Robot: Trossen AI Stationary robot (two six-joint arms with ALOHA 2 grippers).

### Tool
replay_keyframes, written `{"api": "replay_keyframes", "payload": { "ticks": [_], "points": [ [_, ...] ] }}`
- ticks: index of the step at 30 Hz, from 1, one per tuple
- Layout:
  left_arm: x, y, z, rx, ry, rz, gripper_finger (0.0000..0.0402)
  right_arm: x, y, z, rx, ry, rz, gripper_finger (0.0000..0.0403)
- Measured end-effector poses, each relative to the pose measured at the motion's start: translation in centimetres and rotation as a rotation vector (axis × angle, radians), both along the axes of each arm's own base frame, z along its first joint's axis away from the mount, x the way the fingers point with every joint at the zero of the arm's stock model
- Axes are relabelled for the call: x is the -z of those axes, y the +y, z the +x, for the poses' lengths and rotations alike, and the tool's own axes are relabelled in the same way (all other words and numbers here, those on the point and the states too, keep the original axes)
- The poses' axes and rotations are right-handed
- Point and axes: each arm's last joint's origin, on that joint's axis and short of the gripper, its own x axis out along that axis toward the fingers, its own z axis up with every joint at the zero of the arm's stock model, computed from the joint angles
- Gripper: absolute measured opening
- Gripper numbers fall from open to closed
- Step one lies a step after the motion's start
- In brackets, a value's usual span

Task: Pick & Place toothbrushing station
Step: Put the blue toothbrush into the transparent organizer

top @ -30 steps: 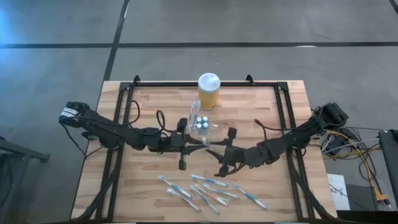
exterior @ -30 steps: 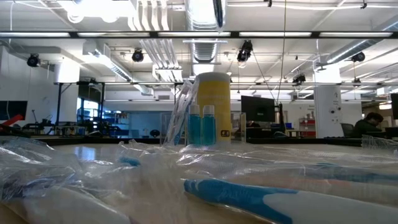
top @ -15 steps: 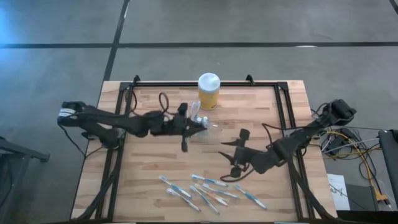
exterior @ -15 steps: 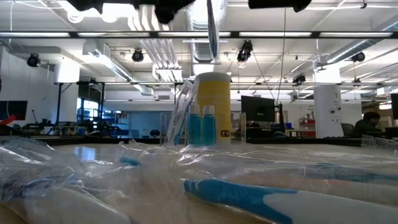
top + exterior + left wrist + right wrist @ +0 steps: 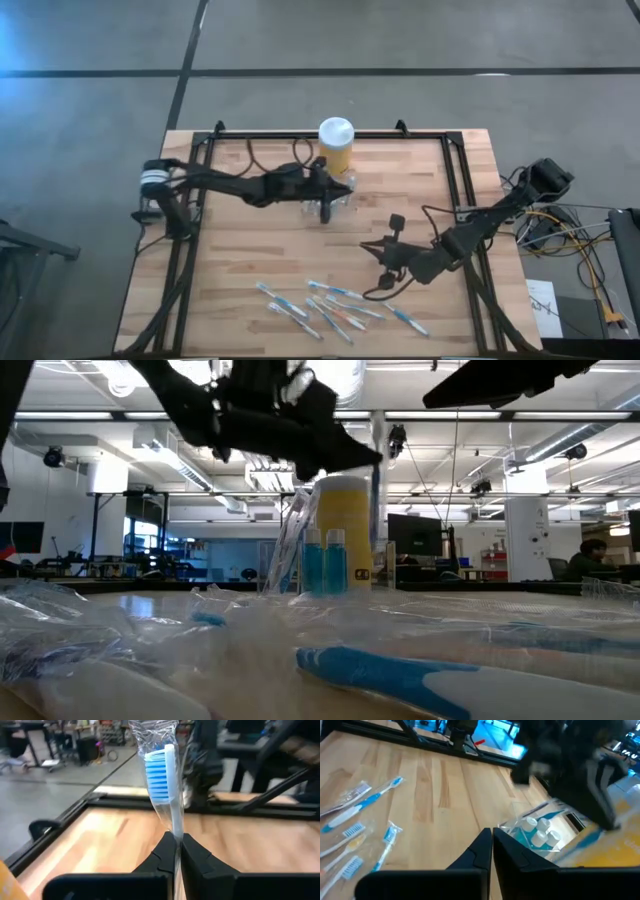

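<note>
The toothbrushing station [image 5: 342,190] is a small see-through holder standing on the table in front of the yellow jar [image 5: 335,146]. Blue white-capped tubes [image 5: 324,560] stand in it, and the right wrist view shows them too [image 5: 538,831]. My left gripper [image 5: 322,196] hangs over the holder, shut on a plastic-wrapped toothbrush [image 5: 162,770] with blue bristles. My right gripper [image 5: 378,262] hovers to the holder's near right, shut with nothing between its fingers [image 5: 491,840]. Several wrapped toothbrushes [image 5: 335,308] lie flat near the table's front edge. My left gripper pinches the wrapped toothbrush between its two fingers at the neck [image 5: 175,829], just behind the bristle head. The head sticks up above the fingertips, crosswise to them. The brush [image 5: 377,490] hangs upright, clear of the table, close beside the holder; the handle is hidden.
The yellow jar with the white lid [image 5: 343,530] stands right behind the holder, near the table's far edge. A black frame [image 5: 200,200] runs along the table's left, right and far sides. Loose toothbrushes [image 5: 355,815] lie near the front; bare wood spreads left of the holder.
My left gripper has carried the wrapped toothbrush toward the table's far right, from the middle of the table to above the holder. My right gripper has drawn back from the holder toward the near right and has shut.
</note>
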Motion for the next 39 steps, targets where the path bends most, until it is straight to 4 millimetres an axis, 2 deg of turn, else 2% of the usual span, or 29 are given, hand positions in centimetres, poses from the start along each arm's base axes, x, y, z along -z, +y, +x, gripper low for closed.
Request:
{"api": "replay_keyframes", "payload": {
  "ticks": [3,7,20,28,34,36,39],
  "points": [
    [1.4,0.5,1.2,-0.057,0.04,0.006,0.0009,-0.2,-0.1,-0.4,-0.003,-0.013,0.012,0.0009],
    [2.2,0.7,1.9,-0.112,0.051,0.011,0.0009,0.1,-0.1,-1.0,-0.016,-0.009,0.012,0.0008],
    [3.8,0.9,2.0,-0.161,0.132,-0.019,0.0009,0.1,-0.2,-1.5,-0.018,-0.02,0.032,0.0008],
    [3.8,0.9,1.9,-0.167,0.134,-0.055,0.0081,0.1,-0.2,-1.5,-0.018,-0.02,0.032,0.0008],
    [3.5,0.9,1.8,-0.168,0.134,-0.068,0.0128,0.1,-0.2,-1.5,-0.017,-0.021,0.035,0.0008],
    [2.6,0.8,1.4,-0.168,0.131,-0.067,0.0139,0.2,-0.2,-1.5,-0.017,-0.019,0.035,0.0008],
    [0.1,0.6,0.2,-0.158,0.135,-0.064,0.0148,0.3,-0.2,-1.6,-0.017,-0.016,0.035,0.0008]
  ]
}}
